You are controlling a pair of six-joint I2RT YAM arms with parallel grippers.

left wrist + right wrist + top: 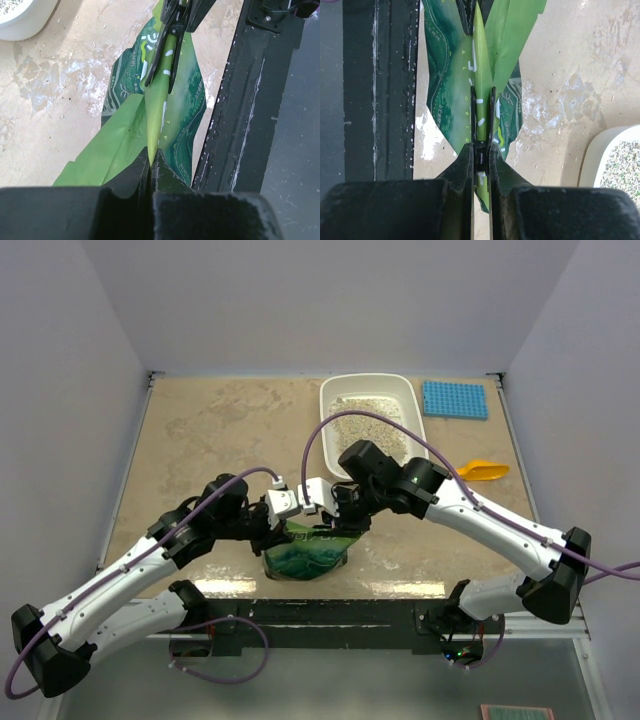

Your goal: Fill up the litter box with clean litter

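Granules of clean litter, fine, beige-grey and speckled, are covering the floor of the white litter box in the overhead view. The box is sitting just beyond the right gripper, near it but apart. That gripper and the left gripper are each pinching the top of one crinkly green bag, which is standing between them on the mottled beige table. One blue studded mat is lying past the box, and one orange-yellow scoop is lying off the right arm's outer side. Plain pale walls are enclosing the table on three sides. Two arms are working here.

From the left wrist, the left fingers are clamping a folded ridge of the bag, and straight ahead the right gripper is nipping the same ridge. The box's rounded corner is showing ahead to the fingers' left, and a black rail is running along their right. Pale specks are dotting the table.

From the right wrist, the right jaws are squeezing the bag's seam. The rail is lying to their left, and the box, with litter in it, is sitting low to their right.
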